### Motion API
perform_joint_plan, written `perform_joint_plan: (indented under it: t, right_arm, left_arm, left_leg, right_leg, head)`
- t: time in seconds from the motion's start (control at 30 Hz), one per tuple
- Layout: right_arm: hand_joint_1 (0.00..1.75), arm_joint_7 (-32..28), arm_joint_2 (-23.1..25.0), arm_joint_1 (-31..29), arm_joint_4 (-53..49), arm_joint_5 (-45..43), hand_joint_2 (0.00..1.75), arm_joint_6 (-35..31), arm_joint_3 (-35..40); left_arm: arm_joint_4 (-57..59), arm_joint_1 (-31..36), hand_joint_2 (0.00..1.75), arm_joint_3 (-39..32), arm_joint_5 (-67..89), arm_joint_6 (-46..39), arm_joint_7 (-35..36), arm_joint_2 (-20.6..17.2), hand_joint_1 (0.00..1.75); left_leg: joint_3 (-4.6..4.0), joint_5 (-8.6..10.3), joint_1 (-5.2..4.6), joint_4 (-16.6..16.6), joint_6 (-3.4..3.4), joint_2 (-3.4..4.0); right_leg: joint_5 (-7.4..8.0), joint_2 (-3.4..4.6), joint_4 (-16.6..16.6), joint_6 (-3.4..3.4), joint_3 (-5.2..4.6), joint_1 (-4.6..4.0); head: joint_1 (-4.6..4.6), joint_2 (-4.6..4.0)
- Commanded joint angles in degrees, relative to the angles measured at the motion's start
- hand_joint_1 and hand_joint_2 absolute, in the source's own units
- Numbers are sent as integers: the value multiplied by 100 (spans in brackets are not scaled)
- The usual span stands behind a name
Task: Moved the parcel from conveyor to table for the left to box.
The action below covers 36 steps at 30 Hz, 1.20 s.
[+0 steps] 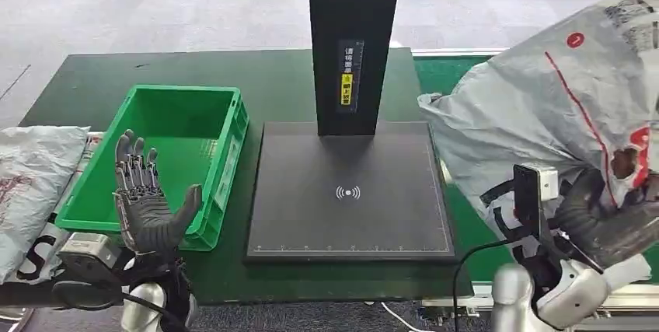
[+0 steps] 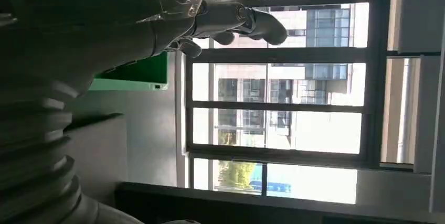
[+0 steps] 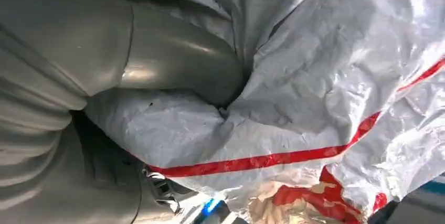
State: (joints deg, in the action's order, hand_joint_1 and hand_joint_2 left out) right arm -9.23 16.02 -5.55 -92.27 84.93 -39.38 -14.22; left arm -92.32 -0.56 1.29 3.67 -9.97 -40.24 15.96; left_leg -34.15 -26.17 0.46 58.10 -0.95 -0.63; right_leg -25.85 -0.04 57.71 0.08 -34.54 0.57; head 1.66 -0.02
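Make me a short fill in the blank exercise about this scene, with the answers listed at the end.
1. The right hand holds a crinkled grey plastic parcel with a ____ stripe.
2. The open-fingered left hand is raised in front of the empty ____ plastic crate.
3. The flat black scanner pad lies between the crate and the ____.

Answers: red; green; parcel

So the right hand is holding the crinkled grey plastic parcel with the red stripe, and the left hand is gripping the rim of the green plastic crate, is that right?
Not quite. The right hand does hold the crinkled grey plastic parcel with the red stripe, but the left hand grips nothing: the head view shows it raised with fingers spread, in front of the green plastic crate.
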Motion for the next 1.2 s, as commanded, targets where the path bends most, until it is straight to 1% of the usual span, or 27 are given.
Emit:
perform_joint_plan:
  t: [0.03, 0.07, 0.1, 0.13, 0.17, 0.23, 0.27, 0.3, 0.37, 0.4, 0.47, 0.5, 0.63, 0.67, 0.7, 0.73, 0.77, 0.83, 0.97, 1.0, 1.03, 1.07, 1.1, 1.17, 1.2]
  right_arm:
    - [175, -698, 187, -890, 3564, -1140, 175, 627, 1537]
    - [175, -735, 206, -914, 3733, -1192, 175, 659, 1560]
    - [175, -995, 242, -1067, 4295, -1486, 175, 503, 1580]
    - [175, -1181, 293, -1164, 4615, -1683, 175, 543, 1613]
    - [175, -1181, 293, -1164, 4615, -1683, 175, 543, 1613]
    - [175, -1270, 352, -1239, 4864, -1829, 175, 483, 1614]
    - [175, -1354, 393, -1300, 5022, -1971, 175, 518, 1614]
    - [175, -1417, 398, -1325, 5091, -2125, 175, 550, 1640]
    - [175, -1464, 398, -1342, 5160, -2351, 175, 680, 1728]
    - [175, -1464, 398, -1342, 5160, -2351, 175, 680, 1728]
    - [175, -1464, 398, -1342, 5160, -2351, 175, 680, 1728]
    - [175, -1496, 398, -1351, 5184, -2426, 175, 765, 1764]
    - [175, -1548, 398, -1405, 5377, -2611, 175, 939, 1928]
    - [175, -1675, 398, -1432, 5526, -2847, 175, 1163, 1996]
    - [175, -1798, 394, -1432, 5585, -2999, 175, 1368, 2033]
    - [175, -1863, 391, -1451, 5638, -3079, 175, 1491, 2034]
    - [175, -1863, 391, -1451, 5638, -3079, 175, 1491, 2034]
    - [175, -2170, 380, -1512, 5872, -3260, 175, 1906, 2040]
    - [175, -2253, 398, -1572, 6032, -3289, 175, 2051, 2097]
    - [175, -2253, 398, -1572, 6032, -3289, 175, 2051, 2097]
    - [169, -2229, 398, -1617, 6075, -3308, 175, 2014, 2163]
    - [14, -2226, 398, -1626, 6080, -3350, 175, 1955, 2178]
    - [0, -2220, 398, -1633, 6071, -3417, 175, 1912, 2184]
    - [0, -2218, 398, -1643, 6056, -3474, 175, 1893, 2177]
    - [0, -2217, 398, -1640, 6047, -3470, 175, 1873, 2168]
  left_arm:
    - [378, 214, 175, -109, 78, 115, 24, -96, 0]
    - [397, 226, 175, -98, 69, 121, 24, -109, 0]
    - [438, 239, 175, -27, 68, 74, 24, -121, 0]
    - [461, 240, 175, 18, 57, 69, 24, -129, 0]
    - [461, 240, 175, 18, 57, 69, 24, -129, 0]
    - [508, 263, 175, 96, 77, 45, 24, -134, 0]
    - [549, 293, 175, 173, 84, 31, 24, -135, 0]
    - [596, 328, 175, 229, 91, -2, 24, -133, 0]
    - [648, 361, 175, 282, 108, -57, 24, -112, 0]
    - [648, 361, 175, 282, 108, -57, 24, -112, 0]
    - [648, 361, 175, 282, 108, -57, 24, -112, 0]
    - [648, 355, 175, 284, 102, -56, 24, -116, 0]
    - [758, 408, 175, 355, 105, -64, 24, -126, 0]
    - [834, 463, 175, 409, 114, -83, 24, -124, 0]
    - [863, 482, 175, 420, 114, -84, 24, -121, 0]
    - [898, 508, 175, 433, 106, -68, 24, -123, 0]
    - [898, 508, 175, 433, 106, -68, 24, -123, 0]
    - [980, 577, 175, 452, 82, -54, 24, -124, 0]
    - [982, 584, 175, 441, 90, -82, 24, -119, 0]
    - [982, 584, 175, 441, 90, -82, 24, -119, 0]
    - [955, 558, 175, 430, 97, -94, 24, -124, 0]
    - [945, 551, 175, 420, 109, -120, 24, -120, 0]
    - [924, 534, 175, 418, 114, -133, 24, -122, 0]
    - [908, 514, 175, 425, 123, -147, 24, -124, 0]
    - [911, 514, 175, 428, 129, -156, 24, -123, 0]
  left_leg:
    - [57, 1, 7, -34, -3, 79]
    - [53, 4, 4, -34, -3, 64]
    - [53, 8, 6, -35, -3, 73]
    - [49, 10, 5, -35, -2, 50]
    - [31, 4, 8, -16, -2, 34]
    - [40, 6, 7, -23, -3, 44]
    - [43, 8, 5, -27, -3, 42]
    - [25, 6, 5, -12, -4, 27]
    - [35, 4, 5, -18, -3, 27]
    - [24, 5, 2, -10, -4, 20]
    - [32, 4, 1, -15, -2, 23]
    - [19, 3, 4, -8, -3, 16]
    - [33, 0, 4, -15, -2, 25]
    - [16, 1, 3, -6, -1, 14]
    - [21, 2, 5, -9, -1, 15]
    - [29, 4, 2, -16, -1, 15]
    - [12, 2, 5, -4, -1, 8]
    - [27, 2, 4, -12, 0, 19]
    - [31, 1, 6, -14, 0, 16]
    - [19, 2, 0, -8, -1, 14]
    - [27, 1, 2, -13, 0, 16]
    - [34, 1, 2, -18, 0, 20]
    - [17, 1, 2, -6, -1, 14]
    - [31, -1, 1, -13, -1, 23]
    - [17, 0, 1, -6, -1, 15]
  right_leg:
    - [25, 73, -36, -8, 29, -9]
    - [22, 56, -33, -7, 30, -6]
    - [27, 63, -33, -8, 25, -7]
    - [20, 40, -32, -7, 27, -6]
    - [9, 26, -19, -5, 21, -11]
    - [11, 34, -24, -5, 26, -12]
    - [11, 32, -27, -5, 29, -11]
    - [4, 19, -11, -4, 16, -10]
    - [3, 21, -17, -5, 25, -11]
    - [1, 17, -8, -4, 15, -7]
    - [1, 19, -12, -4, 21, -6]
    - [2, 15, -7, -4, 13, -7]
    - [2, 22, -12, -6, 23, -5]
    - [2, 13, -4, -5, 9, -4]
    - [3, 13, -8, -5, 14, -6]
    - [4, 13, -12, -6, 20, -4]
    - [2, 7, -5, -4, 8, -6]
    - [3, 15, -11, -5, 18, -6]
    - [2, 11, -15, -5, 24, -8]
    - [0, 11, -4, -4, 9, -3]
    - [1, 12, -12, -4, 19, -5]
    - [2, 15, -17, -4, 24, -5]
    - [0, 12, -4, -4, 8, -5]
    - [0, 18, -10, -5, 20, -4]
    - [0, 13, -4, -4, 9, -3]
  head:
    - [0, 0]
    - [0, 0]
    - [2, 0]
    - [2, 0]
    - [0, 0]
    - [0, 0]
    - [0, 0]
    - [2, 0]
    - [0, 0]
    - [0, 0]
    - [0, 0]
    - [0, 0]
    - [0, 0]
    - [0, 0]
    - [0, 0]
    - [0, 0]
    - [0, 0]
    - [0, 0]
    - [2, 0]
    - [0, 0]
    - [0, 0]
    - [0, 0]
    - [0, 0]
    - [0, 0]
    - [0, 0]
